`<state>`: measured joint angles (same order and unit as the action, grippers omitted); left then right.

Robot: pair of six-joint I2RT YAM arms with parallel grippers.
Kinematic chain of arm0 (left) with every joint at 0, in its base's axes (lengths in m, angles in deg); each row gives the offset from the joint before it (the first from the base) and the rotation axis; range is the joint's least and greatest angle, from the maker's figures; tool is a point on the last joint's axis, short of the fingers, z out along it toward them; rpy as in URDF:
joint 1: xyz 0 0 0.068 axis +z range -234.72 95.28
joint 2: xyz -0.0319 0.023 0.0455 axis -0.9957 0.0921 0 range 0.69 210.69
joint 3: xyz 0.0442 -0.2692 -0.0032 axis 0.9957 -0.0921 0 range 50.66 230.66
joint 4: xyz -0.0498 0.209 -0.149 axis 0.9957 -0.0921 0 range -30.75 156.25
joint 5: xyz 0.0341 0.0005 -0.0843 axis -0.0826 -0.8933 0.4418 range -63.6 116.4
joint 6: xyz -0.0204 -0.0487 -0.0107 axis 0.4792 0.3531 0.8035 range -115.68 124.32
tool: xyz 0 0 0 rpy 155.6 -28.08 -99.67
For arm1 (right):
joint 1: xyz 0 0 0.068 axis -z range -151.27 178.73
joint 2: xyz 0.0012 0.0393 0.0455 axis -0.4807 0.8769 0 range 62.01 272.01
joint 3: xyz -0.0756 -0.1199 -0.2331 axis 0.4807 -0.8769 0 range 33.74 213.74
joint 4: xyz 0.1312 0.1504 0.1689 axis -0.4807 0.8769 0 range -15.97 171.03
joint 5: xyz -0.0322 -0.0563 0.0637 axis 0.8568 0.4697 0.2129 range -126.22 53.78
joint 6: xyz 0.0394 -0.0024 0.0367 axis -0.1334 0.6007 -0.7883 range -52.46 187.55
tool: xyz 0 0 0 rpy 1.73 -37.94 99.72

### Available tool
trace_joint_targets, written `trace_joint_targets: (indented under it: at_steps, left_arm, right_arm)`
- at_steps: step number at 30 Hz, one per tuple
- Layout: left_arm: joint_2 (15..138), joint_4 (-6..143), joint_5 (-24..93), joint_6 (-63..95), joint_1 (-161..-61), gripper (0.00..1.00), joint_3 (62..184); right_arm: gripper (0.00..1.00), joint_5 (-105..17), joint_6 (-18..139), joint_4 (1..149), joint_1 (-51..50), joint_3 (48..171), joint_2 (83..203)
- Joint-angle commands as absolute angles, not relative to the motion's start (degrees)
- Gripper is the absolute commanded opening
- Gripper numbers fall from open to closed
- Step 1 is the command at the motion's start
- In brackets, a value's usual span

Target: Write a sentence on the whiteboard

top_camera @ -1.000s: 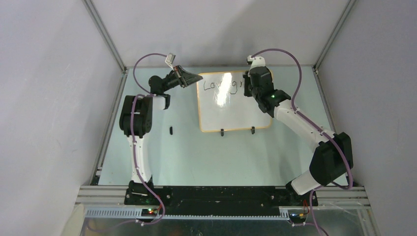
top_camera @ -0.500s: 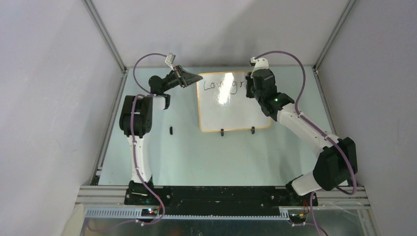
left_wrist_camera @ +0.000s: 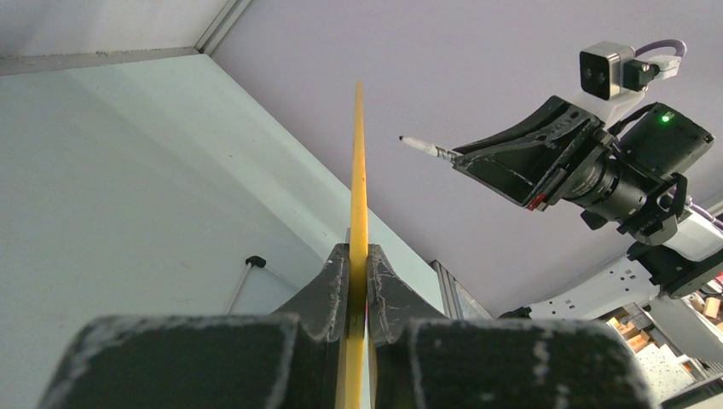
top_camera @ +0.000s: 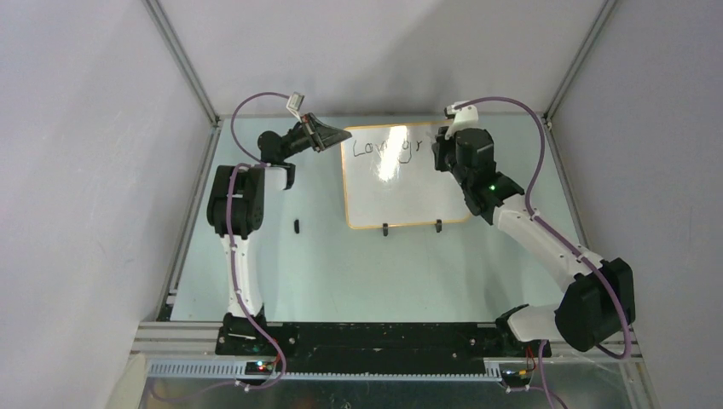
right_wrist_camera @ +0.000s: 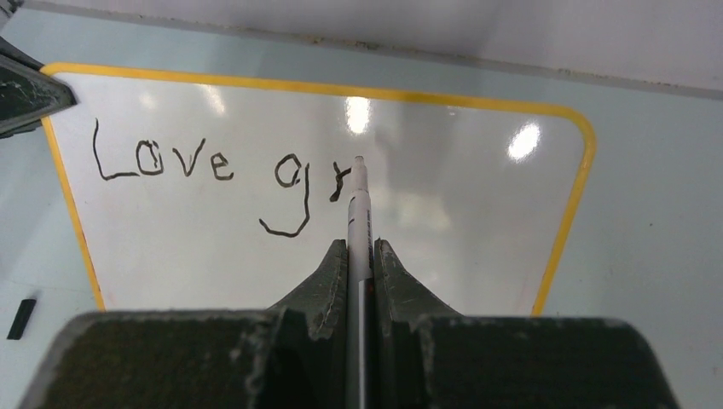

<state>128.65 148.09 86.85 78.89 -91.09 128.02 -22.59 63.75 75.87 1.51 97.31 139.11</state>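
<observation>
The whiteboard (top_camera: 401, 192) lies at the back middle of the table, orange-yellow rim all round. Black handwriting, the sentence (right_wrist_camera: 162, 160), reads "Love gr" along its top; it shows small in the top view (top_camera: 388, 150). My left gripper (top_camera: 341, 136) is shut on the whiteboard's top-left edge; in the left wrist view the yellow rim (left_wrist_camera: 359, 170) runs straight up out of the pinched jaws (left_wrist_camera: 359, 256). My right gripper (right_wrist_camera: 361, 251) is shut on a white marker (right_wrist_camera: 359, 213), whose tip is clear of the board, in front of the end of the "r". From above this gripper (top_camera: 439, 153) sits over the board's top right.
A small black cap (top_camera: 296, 226) lies on the table left of the board, also visible in the right wrist view (right_wrist_camera: 26, 317). Two black stand feet (top_camera: 385, 228) stick out at the board's near edge. Grey enclosure walls stand close behind and beside the table.
My right arm has swung to the right, carrying the marker rightward along the board's top line. The left arm and the board have not moved.
</observation>
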Motion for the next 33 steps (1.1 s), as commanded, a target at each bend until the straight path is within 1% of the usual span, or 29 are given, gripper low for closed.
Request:
trace_joint_targets:
  at_steps: [1,8,11,17,18,19,20,29,33]
  left_arm:
    - [126.3,149.8,87.3,78.5,-91.3,0.0,128.8]
    - [126.2,150.5,87.3,78.9,-91.3,0.0,128.2]
    - [126.0,150.7,87.1,79.0,-91.3,0.0,128.0]
    - [126.0,150.7,86.9,79.5,-91.4,0.0,127.9]
    - [126.0,150.7,86.9,79.5,-91.4,0.0,127.9]
    - [126.0,150.7,86.9,79.5,-91.5,0.0,128.0]
    - [126.0,150.8,86.9,79.6,-91.6,0.0,128.0]
    - [125.5,150.9,87.0,79.2,-91.8,0.0,127.5]
    - [125.3,150.9,86.9,79.1,-91.8,0.0,127.3]
  right_arm:
    - [0.0,-26.2,65.9,71.8,2.8,97.4,136.6]
    - [0.0,-26.1,62.0,71.7,4.0,94.1,133.5]
    - [0.01,-23.8,61.5,71.6,4.0,93.7,132.5]
    - [0.08,-23.1,58.7,71.2,4.0,93.7,133.6]
    - [0.07,-23.2,58.1,71.2,4.0,93.7,133.9]
    - [0.01,-23.5,58.1,71.3,4.0,93.7,134.5]
    - [0.0,-23.6,58.2,71.3,4.0,93.7,134.8]
    - [0.0,-24.6,59.5,73.7,4.1,94.2,136.3]
    - [0.0,-24.8,59.9,77.9,4.0,96.9,138.4]
